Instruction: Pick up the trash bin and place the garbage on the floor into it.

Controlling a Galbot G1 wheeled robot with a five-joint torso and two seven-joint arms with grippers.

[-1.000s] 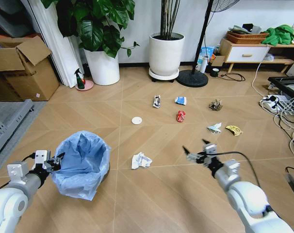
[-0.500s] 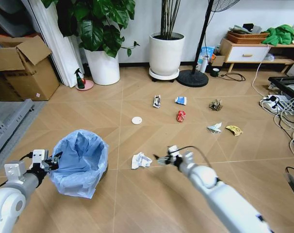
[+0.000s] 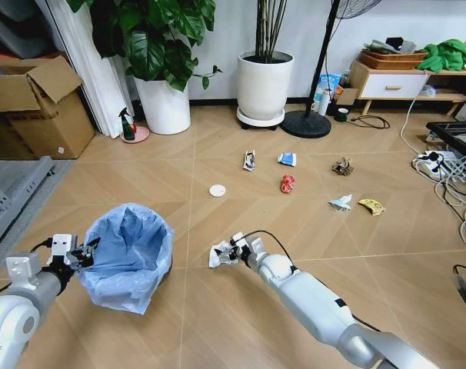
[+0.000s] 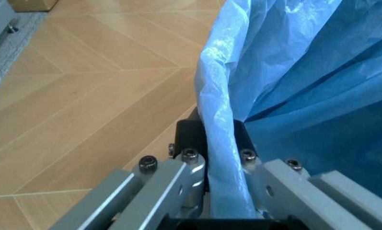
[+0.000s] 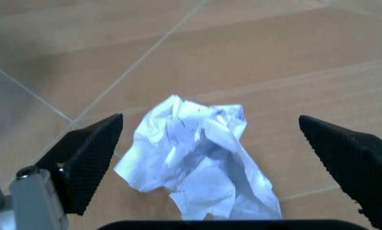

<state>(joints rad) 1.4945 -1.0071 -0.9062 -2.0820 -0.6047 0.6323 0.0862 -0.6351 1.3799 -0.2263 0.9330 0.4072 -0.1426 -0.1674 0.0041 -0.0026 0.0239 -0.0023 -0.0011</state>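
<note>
Presently the floor is carrying the scattered garbage, most of it lying far and to the right. The trash bin is sitting near and to the left, tilted, its blue bag looking thin, soft and likely slippery. The left gripper is shut at the bin's edge with only bag film pinched between the pads. The right gripper is hovering with its jaws spread wide on either side of the crumpled paper, just right of the bin. That paper should be light and springy; closing across its middle bulk should be holding better than taking an edge.
</note>
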